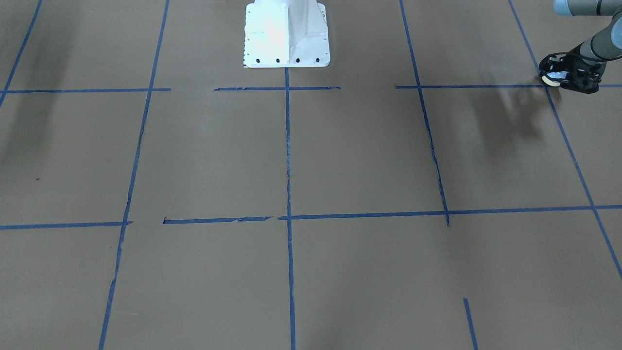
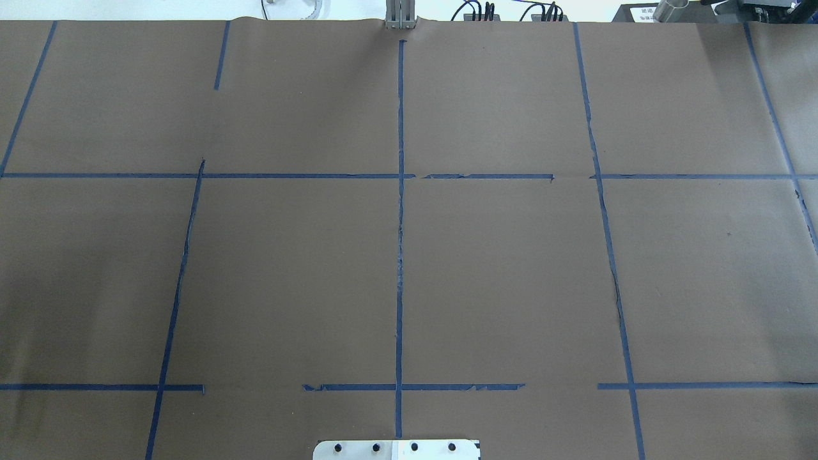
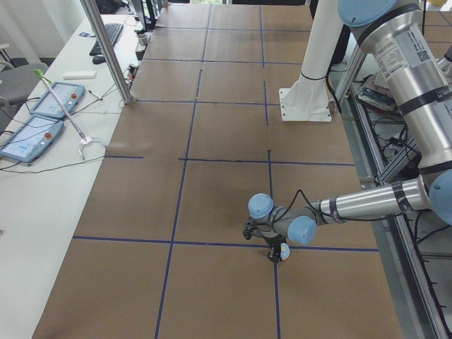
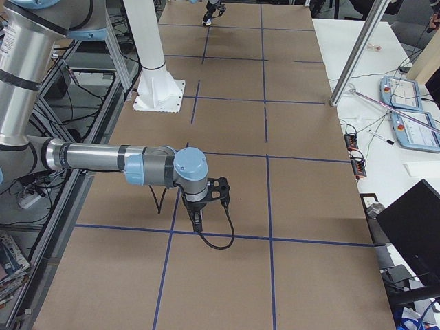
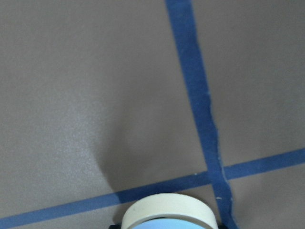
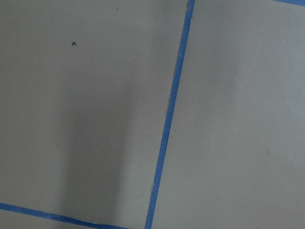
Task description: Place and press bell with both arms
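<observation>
My left gripper (image 1: 559, 77) is shut on the bell (image 1: 551, 80), a small light-blue dome with a cream base. It holds the bell tilted a little above the brown table, near a crossing of blue tape lines on my far left. The bell also shows in the exterior left view (image 3: 284, 250) and at the bottom edge of the left wrist view (image 5: 167, 214). My right gripper (image 4: 198, 221) hangs well above the table on my right side, apart from the bell. I cannot tell whether it is open or shut. Neither arm shows in the overhead view.
The white mounting pedestal (image 1: 286, 39) stands at the middle of the robot's edge of the table. Blue tape lines (image 2: 400, 211) divide the brown table into squares. A small x mark (image 6: 74, 44) lies below the right wrist. A side table with teach pendants (image 3: 42, 106) and a metal pole (image 3: 106, 49) stand beyond the far edge.
</observation>
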